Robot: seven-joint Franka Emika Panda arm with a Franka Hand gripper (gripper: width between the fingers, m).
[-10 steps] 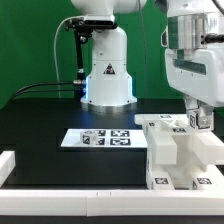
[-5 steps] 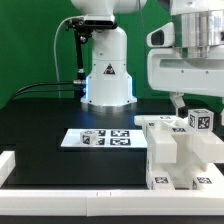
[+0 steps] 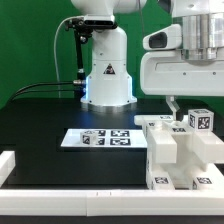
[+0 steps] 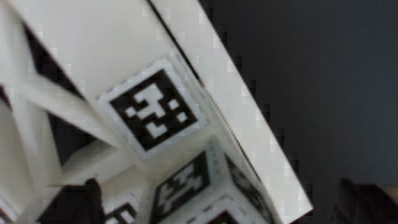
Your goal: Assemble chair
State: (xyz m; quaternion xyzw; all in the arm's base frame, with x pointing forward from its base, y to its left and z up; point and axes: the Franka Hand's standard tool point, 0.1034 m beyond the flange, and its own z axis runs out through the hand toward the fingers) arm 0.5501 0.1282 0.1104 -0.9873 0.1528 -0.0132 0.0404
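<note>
A green wall stands behind the black table (image 3: 40, 120). The white chair (image 3: 180, 150) sits on the table at the exterior view's right, a blocky stack of steps with small square tags. My end effector (image 3: 183, 102) hangs just above it, fingers spread wide, holding nothing. The marker board (image 3: 97, 138) lies flat beside the chair.

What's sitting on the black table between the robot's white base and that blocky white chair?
In the exterior view, the flat marker board lies on the black table, between the robot's base and the chair.
</note>
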